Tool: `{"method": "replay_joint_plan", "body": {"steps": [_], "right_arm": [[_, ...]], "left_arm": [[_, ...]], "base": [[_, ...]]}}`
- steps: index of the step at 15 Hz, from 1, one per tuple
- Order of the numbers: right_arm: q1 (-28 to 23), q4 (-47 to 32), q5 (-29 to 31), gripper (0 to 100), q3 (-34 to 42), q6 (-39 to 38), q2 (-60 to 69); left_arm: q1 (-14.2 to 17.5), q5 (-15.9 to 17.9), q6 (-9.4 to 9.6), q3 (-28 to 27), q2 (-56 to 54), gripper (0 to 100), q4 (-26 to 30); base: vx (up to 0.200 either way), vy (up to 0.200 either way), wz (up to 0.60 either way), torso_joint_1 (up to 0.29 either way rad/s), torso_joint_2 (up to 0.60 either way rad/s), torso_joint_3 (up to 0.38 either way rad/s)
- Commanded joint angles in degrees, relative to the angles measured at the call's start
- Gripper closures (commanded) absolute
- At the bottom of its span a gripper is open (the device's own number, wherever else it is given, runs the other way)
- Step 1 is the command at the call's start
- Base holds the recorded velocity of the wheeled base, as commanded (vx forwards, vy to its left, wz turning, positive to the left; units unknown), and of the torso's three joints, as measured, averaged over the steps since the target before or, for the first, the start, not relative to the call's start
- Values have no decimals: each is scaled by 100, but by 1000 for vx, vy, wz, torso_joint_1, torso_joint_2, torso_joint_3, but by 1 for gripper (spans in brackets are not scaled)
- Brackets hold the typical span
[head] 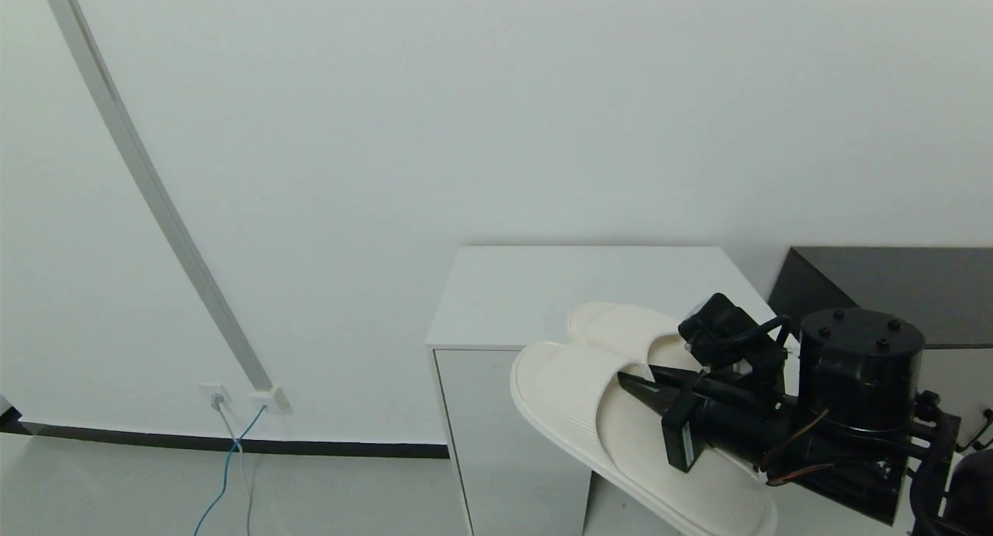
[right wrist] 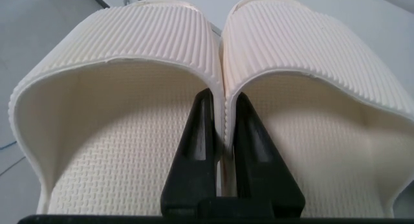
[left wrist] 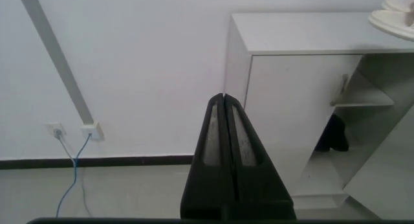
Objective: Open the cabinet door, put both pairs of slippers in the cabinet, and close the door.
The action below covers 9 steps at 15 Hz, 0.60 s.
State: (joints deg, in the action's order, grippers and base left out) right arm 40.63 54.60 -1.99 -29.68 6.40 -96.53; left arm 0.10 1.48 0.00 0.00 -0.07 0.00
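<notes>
Against the white wall at far left, one slanting strip of flat grey metal trunking [head: 155, 202], ending beside two small white plastic wall plates [head: 213, 394] just above the black skirting line. From there, one thin blue cable [head: 226, 462] and one thin white cable [head: 229, 423], both hanging down to the pale floor.

Next to the right, in the left wrist view, one black two-fingered left gripper [left wrist: 224, 101]: fingers pressed flat together, gripping nothing, tips toward the cabinet's left edge.

Right of centre, one white box-shaped laminate cabinet [head: 574, 288], flat-topped, back against the wall. From the left wrist: one front panel [left wrist: 304, 120] flush and closed, one white door leaf [left wrist: 385, 172] standing open on the right half, and inside, one white shelf [left wrist: 365, 98] with one dark item [left wrist: 333, 134] below, too dim to name.

Over the cabinet's right front corner, one pair of cream ribbed soft slippers [head: 566, 396], two in all, side by side, held up and tilted, toes high, heels low. Closed rounded toes, ribbed uppers, fine waffle-textured insoles; whether touching the cabinet top, cannot tell.

At the slipper openings, one black right gripper [head: 632, 382], one finger [right wrist: 204, 146] inside each slipper, pinching the two adjoining upper edges tight between.

At far right, one dark grey flat-topped furniture block [head: 892, 288], just beside the cabinet.
</notes>
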Motion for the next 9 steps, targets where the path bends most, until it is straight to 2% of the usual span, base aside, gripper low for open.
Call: {"method": "replay_joint_plan", "body": {"steps": [1, 9], "right_arm": [[-3, 7, -3, 100, -2, 10, -24], [-3, 7, 5, 100, -2, 2, -33]], "left_arm": [[-1, 2, 0, 0, 7, 100, 0], [-1, 2, 0, 0, 7, 100, 0]], "base": [[0, -200, 0, 2, 7, 2], [0, -200, 0, 4, 4, 2]]}}
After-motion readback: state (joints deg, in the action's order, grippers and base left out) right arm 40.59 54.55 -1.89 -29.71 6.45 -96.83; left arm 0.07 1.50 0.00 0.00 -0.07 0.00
